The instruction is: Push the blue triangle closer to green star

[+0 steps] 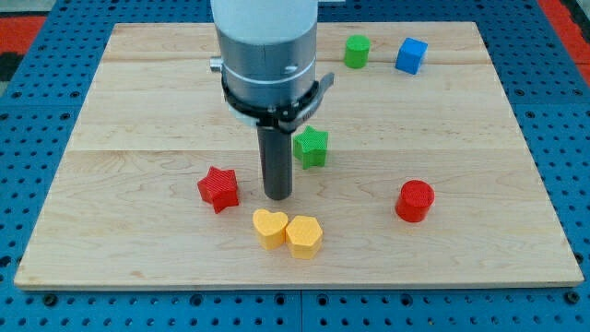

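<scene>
The green star [312, 146] lies near the middle of the wooden board [138, 111]. No blue triangle shows in the view; the arm's wide body covers part of the board's upper middle. My tip [277, 196] rests on the board just below and to the left of the green star, a small gap away from it. The red star [218, 188] lies to the tip's left. The yellow heart [269, 228] lies just below the tip.
A yellow hexagon-like block [304, 235] touches the yellow heart on its right. A red cylinder [415, 200] lies at the right. A green cylinder [357, 51] and a blue cube [411, 55] sit near the top right edge.
</scene>
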You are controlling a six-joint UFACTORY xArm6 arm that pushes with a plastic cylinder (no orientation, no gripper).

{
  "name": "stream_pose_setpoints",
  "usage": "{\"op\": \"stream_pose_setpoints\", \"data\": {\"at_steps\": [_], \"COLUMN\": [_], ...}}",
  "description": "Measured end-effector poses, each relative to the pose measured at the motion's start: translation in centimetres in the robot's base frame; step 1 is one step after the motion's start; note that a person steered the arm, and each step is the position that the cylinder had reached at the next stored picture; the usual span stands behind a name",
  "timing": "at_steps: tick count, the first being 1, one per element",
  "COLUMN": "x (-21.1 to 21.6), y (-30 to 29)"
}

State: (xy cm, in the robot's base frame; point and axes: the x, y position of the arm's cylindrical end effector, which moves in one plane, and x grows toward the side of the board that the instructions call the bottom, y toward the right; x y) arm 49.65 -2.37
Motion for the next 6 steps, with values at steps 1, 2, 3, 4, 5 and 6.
{"op": "stream_pose_setpoints", "data": {"at_steps": [1,2,3,4,5,6], "x": [-1.4,-2.7,-4.4,-5.5,-4.7,-3.8], "y": [-0.6,-0.6,-0.6,-1.0,-3.8,-6.4]}}
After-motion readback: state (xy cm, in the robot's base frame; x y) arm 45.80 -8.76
